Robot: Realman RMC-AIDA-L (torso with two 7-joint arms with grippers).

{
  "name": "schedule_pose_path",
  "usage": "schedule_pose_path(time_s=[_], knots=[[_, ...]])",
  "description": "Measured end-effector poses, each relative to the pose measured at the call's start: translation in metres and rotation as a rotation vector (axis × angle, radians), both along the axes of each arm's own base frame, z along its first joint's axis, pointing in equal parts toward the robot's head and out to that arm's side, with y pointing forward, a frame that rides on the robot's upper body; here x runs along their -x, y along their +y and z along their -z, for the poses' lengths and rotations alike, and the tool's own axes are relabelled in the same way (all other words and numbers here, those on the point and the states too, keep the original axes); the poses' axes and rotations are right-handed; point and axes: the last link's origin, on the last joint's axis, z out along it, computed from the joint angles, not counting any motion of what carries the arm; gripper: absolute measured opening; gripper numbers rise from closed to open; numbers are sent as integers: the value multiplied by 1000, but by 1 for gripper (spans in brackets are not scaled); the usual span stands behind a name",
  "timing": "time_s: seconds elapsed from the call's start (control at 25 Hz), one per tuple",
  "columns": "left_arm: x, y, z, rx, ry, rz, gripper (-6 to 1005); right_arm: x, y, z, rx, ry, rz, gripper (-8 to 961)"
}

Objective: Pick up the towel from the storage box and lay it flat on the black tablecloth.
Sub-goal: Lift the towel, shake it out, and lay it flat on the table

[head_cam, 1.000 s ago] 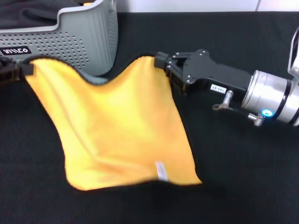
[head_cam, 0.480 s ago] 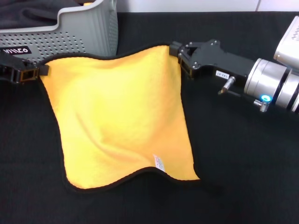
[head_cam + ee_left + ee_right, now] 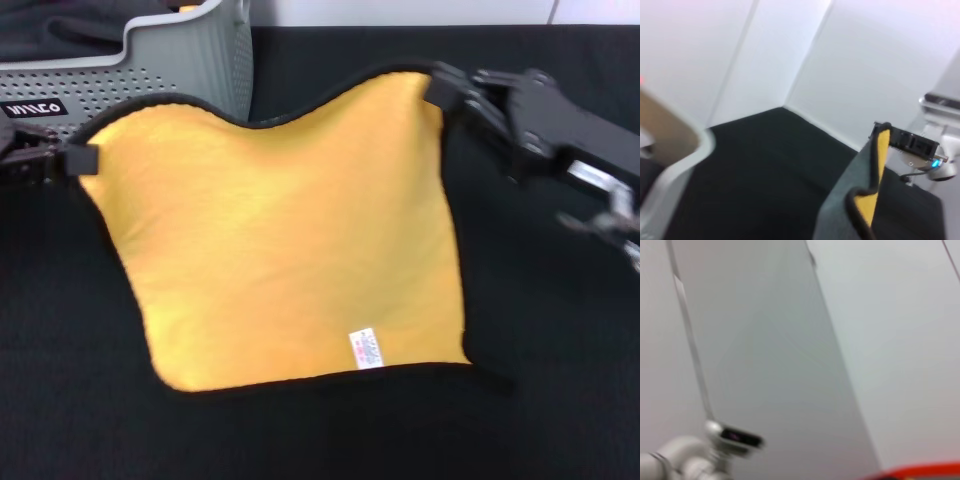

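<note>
Grippers [image 3: 75,158] [image 3: 440,88] outstretched, pinching towel [image 3: 285,240] corners

A dark grey cloth [image 3: 70,30] lies bunched up, with white walls [image 3: 765,55] behind.

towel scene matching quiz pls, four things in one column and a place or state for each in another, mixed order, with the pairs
Things:
1. towel
2. storage box
3. left end effector
4. right end effector

Places or states:
A. grey, perforated, at the far left of the black tablecloth
B. pinching the towel's far right corner
C. yellow-orange, spread between both arms
D. pinching the towel's far left corner

Pairs: 1-C, 2-A, 3-D, 4-B
</note>
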Motion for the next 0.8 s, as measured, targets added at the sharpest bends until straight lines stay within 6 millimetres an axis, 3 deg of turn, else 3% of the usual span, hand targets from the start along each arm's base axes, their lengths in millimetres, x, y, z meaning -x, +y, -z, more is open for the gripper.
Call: schedule_pose_path(time_s=[0.16,0.4,0.8], knots=[[-6,-15,-8,85,-18,80,13,-2,-37,-9,43,68,-58,32],[-17,-31,-28,193,32,132,12,5,-91,-5,84,125,-155,34],[-33,-61,-77,159,92,139,13,23,-131,8,205,194,-300,38]])
